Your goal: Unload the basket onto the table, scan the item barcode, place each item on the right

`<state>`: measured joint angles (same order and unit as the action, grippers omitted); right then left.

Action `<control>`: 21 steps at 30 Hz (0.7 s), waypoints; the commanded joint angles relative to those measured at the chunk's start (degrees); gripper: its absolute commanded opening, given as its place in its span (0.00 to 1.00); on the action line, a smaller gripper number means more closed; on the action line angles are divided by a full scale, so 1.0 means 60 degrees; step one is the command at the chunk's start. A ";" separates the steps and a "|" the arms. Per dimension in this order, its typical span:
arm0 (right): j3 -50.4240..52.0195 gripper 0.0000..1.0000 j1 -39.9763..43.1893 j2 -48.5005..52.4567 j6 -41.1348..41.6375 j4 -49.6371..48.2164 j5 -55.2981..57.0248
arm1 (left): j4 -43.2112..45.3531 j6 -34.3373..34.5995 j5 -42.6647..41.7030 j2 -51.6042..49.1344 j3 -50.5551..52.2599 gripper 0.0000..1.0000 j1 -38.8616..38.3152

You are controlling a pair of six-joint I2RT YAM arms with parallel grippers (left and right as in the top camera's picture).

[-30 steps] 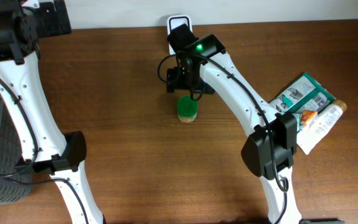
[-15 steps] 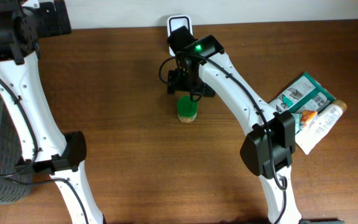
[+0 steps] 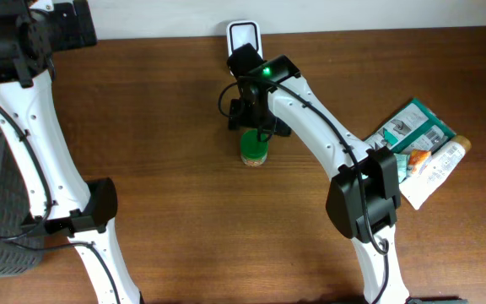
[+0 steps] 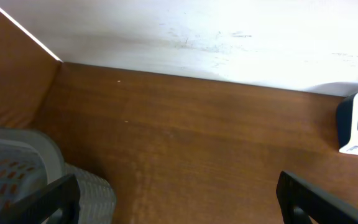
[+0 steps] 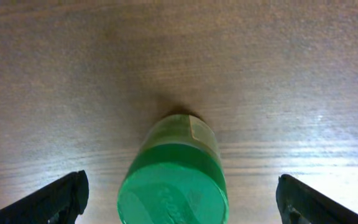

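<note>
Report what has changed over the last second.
The right gripper edged a little nearer the green-capped jar, with its jaws open on either side of it. Nothing was gripped or let go. The jar, the scanner, the packets at the right and the left gripper, open near the basket, stayed put.

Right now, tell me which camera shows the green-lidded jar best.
The right wrist view: the green-lidded jar sits close and central, with its lid and side both visible. Overhead shows it small, from above at an angle. The left wrist view misses it.
</note>
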<state>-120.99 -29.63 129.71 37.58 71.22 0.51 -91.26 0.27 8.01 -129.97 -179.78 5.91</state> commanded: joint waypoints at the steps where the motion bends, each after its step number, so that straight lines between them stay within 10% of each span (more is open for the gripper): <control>1: 0.0222 0.94 -0.0208 0.0160 0.0186 -0.0284 0.0182 | -0.0018 0.0095 0.0138 -0.0047 0.0022 0.99 0.0026; 21: 0.0984 0.69 -0.0299 0.0138 -0.1515 -0.0495 0.0095 | -0.0018 0.0095 0.0142 -0.0047 0.0022 0.99 0.0026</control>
<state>-114.83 -31.40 129.82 34.02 68.29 1.48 -91.26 0.27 8.01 -129.97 -179.78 5.91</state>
